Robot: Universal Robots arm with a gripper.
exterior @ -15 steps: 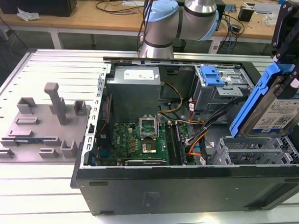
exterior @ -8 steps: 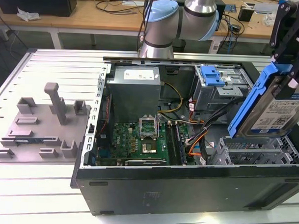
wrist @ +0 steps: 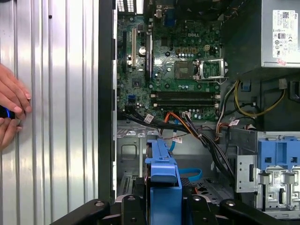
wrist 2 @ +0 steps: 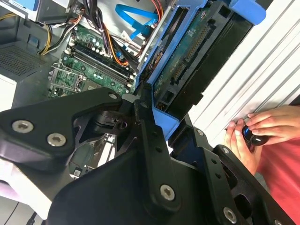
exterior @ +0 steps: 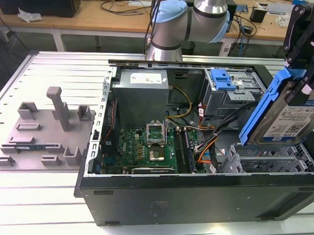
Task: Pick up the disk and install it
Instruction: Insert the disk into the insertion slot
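The disk point(exterior: 287, 114), a silver drive with a white-and-blue label in a blue plastic bracket, hangs tilted above the open computer case point(exterior: 195, 197), at the exterior view's right. My gripper point(exterior: 304, 80) is shut on its upper end, with black fingers point(exterior: 299, 29) coming down from above. In the second wrist view the disk point(wrist 2: 187, 61) sits edge-on between the gripper's black links, its circuit-board side showing. In the first wrist view the blue bracket point(wrist: 163, 171) sticks out over the case's metal bay floor point(wrist: 129, 150).
Inside the case are a green motherboard point(exterior: 151, 143), a grey power-supply box point(exterior: 142, 91), cable bundles point(exterior: 208, 137), and a metal drive cage with a blue latch point(exterior: 223, 78). A grey fixture point(exterior: 48, 129) lies on the slatted table. A person's hands point(wrist 2: 253, 131) rest on the table beside the case.
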